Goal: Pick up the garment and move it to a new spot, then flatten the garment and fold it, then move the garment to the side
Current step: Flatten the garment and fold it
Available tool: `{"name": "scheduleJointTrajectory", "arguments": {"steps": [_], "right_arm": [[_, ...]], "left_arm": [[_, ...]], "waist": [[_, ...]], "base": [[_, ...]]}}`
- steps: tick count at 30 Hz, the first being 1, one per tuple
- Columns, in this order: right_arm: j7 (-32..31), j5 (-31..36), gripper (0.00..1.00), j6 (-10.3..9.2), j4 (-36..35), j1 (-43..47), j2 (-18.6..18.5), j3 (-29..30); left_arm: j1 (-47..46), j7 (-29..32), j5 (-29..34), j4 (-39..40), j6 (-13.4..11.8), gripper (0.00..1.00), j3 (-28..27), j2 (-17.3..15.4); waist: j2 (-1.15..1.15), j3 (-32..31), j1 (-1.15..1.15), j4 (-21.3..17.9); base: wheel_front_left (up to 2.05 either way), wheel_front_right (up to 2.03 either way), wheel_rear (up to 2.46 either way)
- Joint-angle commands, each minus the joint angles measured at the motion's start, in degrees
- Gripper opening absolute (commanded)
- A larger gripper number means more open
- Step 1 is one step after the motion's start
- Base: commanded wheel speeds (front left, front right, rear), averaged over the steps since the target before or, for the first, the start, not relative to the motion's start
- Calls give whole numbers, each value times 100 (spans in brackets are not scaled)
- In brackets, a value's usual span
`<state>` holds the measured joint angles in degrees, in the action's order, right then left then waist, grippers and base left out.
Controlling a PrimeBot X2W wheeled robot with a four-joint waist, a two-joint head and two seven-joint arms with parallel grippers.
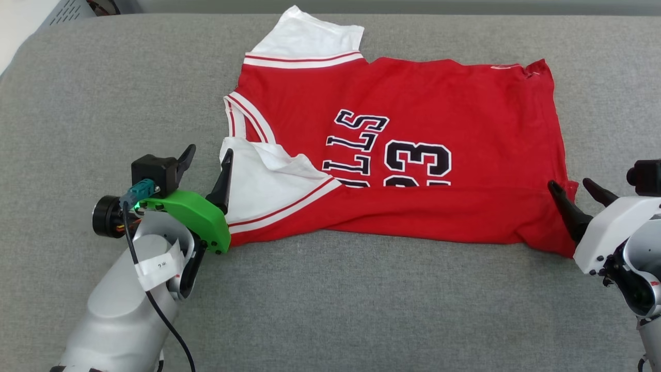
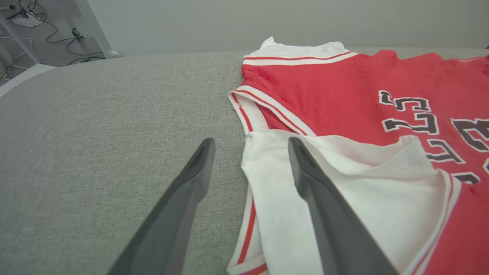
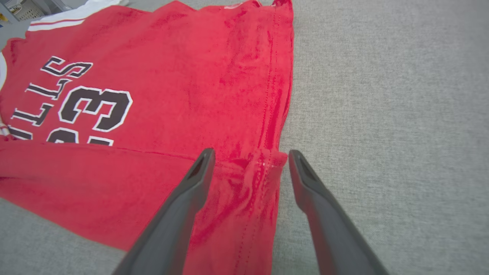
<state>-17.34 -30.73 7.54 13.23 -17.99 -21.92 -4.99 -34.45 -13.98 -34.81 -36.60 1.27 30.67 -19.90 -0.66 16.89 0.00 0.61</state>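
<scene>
At the 8 o'clock corner of the garment [image 1: 413,103], the left tool [image 1: 209,151] stood released, jaws spread and holding nothing. One finger lay over the white near sleeve [image 1: 263,181] and the other over bare grey worktop [image 1: 103,77], so the sleeve's edge ran between them. At 4 o'clock the right tool [image 1: 569,182] was likewise open and empty, straddling the hem corner [image 1: 560,227] of the turned-over strip.

The garment lay across the middle of the worktop, collar toward 9 o'clock and hem toward 3 o'clock. Its 6 o'clock side was folded up over the lower part of the lettering [image 1: 392,150].

The likeliest trouble was a shallow pinch. Closing on the top layer alone would peel the fold open rather than carry it. The sleeve was loose and rumpled, so the left tool might take sleeve only and drag it out of line. If one tool gripped and the other missed, the cloth would probably skew and bunch toward the gripped end.
</scene>
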Motion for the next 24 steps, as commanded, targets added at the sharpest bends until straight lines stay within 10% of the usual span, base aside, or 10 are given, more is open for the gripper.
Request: {"name": "scheduleJointTrajectory", "arguments": {"steps": [1,24], "right_arm": [[93,98,100,-5,-53,37,-41,-35],[-1238,1520,100,-5,-1743,1455,1119,1116]], "left_arm": [[-23,-60,19,11,11,100,-77,2],[2041,1534,-514,1879,-768,100,-42,-473]], "waist": [[66,-170,0,33],[66,-746,0,-34]], "base": [[0,0,0],[0,0,0]]}}
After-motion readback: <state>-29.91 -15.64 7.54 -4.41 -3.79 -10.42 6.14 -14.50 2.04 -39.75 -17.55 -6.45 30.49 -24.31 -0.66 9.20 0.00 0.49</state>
